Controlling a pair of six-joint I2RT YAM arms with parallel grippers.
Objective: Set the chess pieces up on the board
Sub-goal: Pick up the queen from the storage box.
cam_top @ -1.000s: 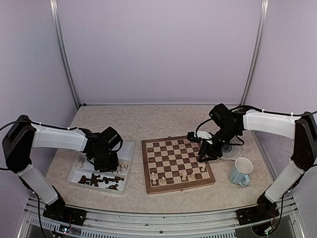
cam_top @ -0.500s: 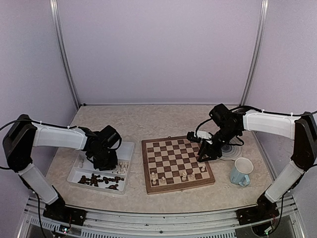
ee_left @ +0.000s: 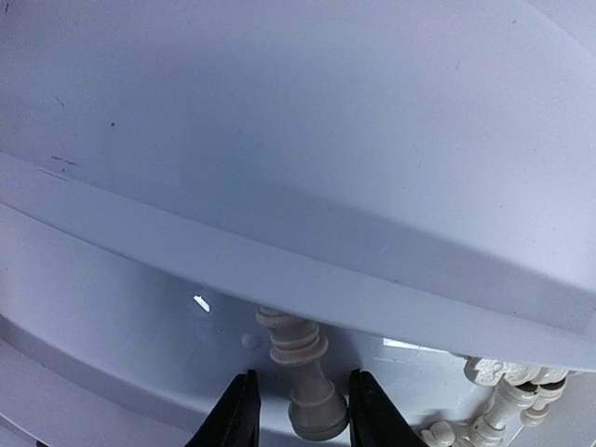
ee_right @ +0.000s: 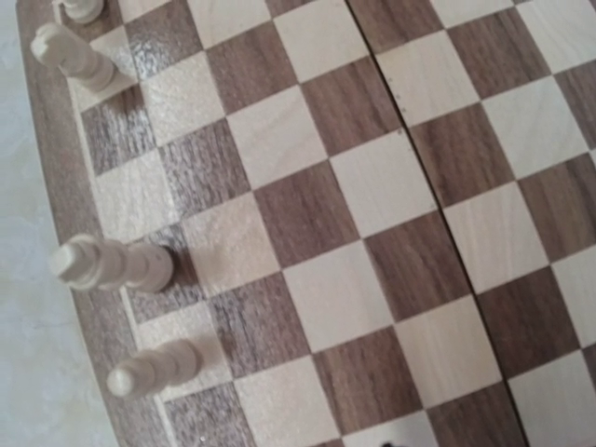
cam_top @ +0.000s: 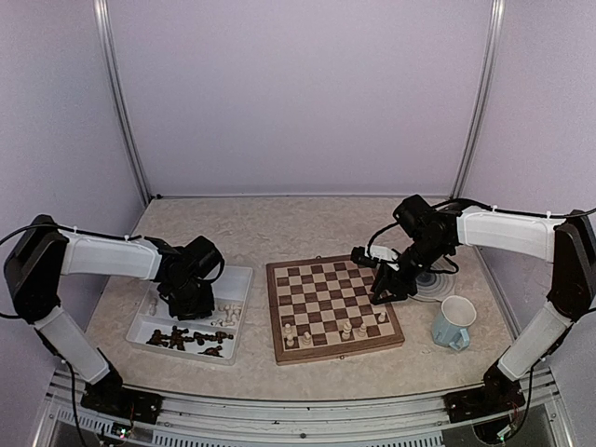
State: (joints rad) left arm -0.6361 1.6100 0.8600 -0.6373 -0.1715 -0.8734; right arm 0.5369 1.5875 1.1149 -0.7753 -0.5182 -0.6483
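Observation:
The board (cam_top: 321, 293) lies at the table's middle with several cream chess pieces (cam_top: 346, 328) standing along its near rows. My left gripper (cam_top: 194, 307) is down in the white tray (cam_top: 244, 275). In the left wrist view it (ee_left: 300, 396) is open, with its fingertips (ee_left: 237, 410) on either side of a cream piece (ee_left: 303, 368) lying on the tray floor. My right gripper (cam_top: 384, 291) hovers over the board's right edge. The right wrist view shows board squares (ee_right: 372, 186) and standing cream pieces (ee_right: 112, 265), but not its fingers.
Dark brown pieces (cam_top: 186, 337) lie at the tray's near end and more cream pieces (cam_top: 228, 315) at its right side, also seen in the left wrist view (ee_left: 503, 410). A round grey-ringed plate (cam_top: 438, 284) and a pale blue mug (cam_top: 453, 323) stand right of the board.
My left gripper has shifted slightly left inside the tray. The right arm has not visibly moved.

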